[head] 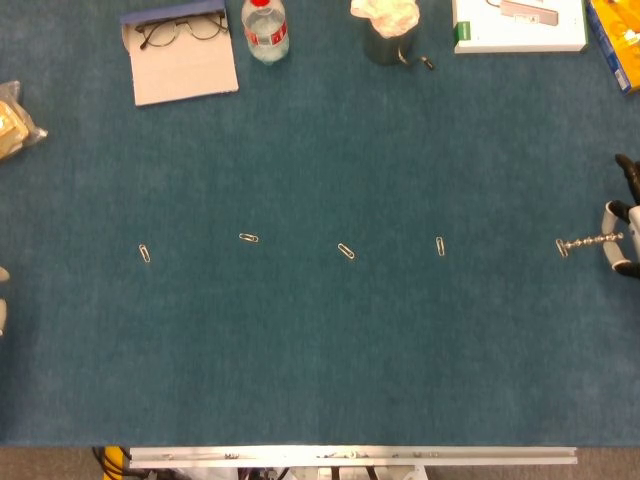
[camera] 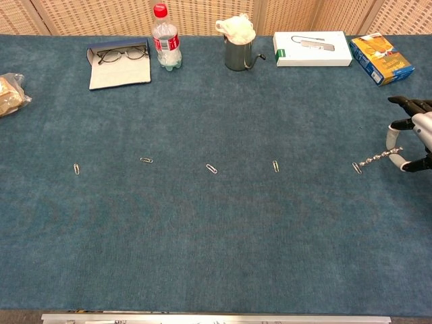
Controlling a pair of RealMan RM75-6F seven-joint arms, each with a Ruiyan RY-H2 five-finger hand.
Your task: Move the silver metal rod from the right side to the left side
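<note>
Nearest me, along the bottom of the head view, runs the metal rail [head: 350, 455] at the edge of the blue cloth-covered table [head: 320, 360].

Across the middle of the frame lies a row of paper clips, which I read as position markers: the far-left paper clip [head: 145, 253], then one at [head: 248, 237], the centre paper clip [head: 346, 251], one at [head: 440, 245], and the far-right paper clip [head: 562, 248].

At the right edge of the frame my right hand [camera: 413, 135] pinches the silver metal rod [camera: 379, 158] by its outer end between thumb and a finger. The rod lies roughly level, pointing inward, with its free tip at or just above the far-right paper clip; I cannot tell whether it touches the cloth. So the rod is on the right side and the carry to the left is not yet done.

At the left edge of the head view a pale sliver [head: 2, 300] may be my left hand; its state I cannot tell.

Along the top of the frame sit a wrapped snack [head: 14, 120], glasses [head: 180, 30] on their case [head: 185, 70], a water bottle [head: 265, 28], a steel cup [head: 388, 45] stuffed with tissue, a white box [head: 520, 25] and a yellow-blue packet [camera: 381, 59].
</note>
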